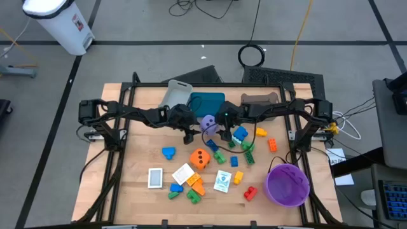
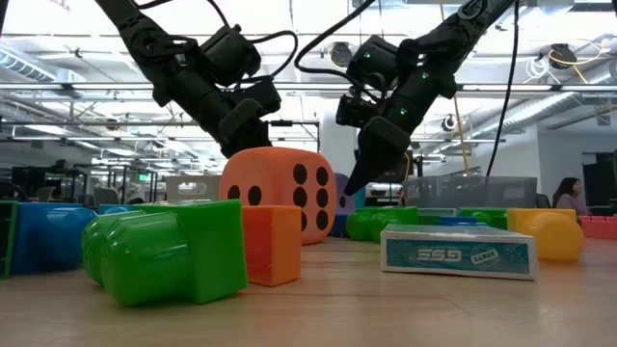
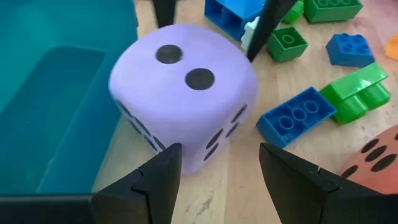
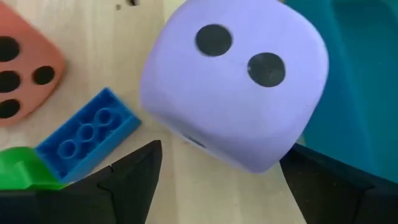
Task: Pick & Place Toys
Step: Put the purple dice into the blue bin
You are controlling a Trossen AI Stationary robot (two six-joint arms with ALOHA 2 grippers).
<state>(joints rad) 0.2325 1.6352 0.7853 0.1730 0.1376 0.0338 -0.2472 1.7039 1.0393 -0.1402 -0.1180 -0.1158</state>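
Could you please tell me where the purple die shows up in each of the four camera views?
High view: purple die at table centre, between both arms, just below the teal tray.
Low view: only a purple sliver peeks out right of the orange die.
Left wrist view: large, upper centre.
Right wrist view: fills the upper middle.
Shared landmark: the orange die, visible in all four views.

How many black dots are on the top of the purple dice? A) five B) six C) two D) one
C: both wrist views show the top face of the purple dice with just two black dots side by side, next to the teal tray.
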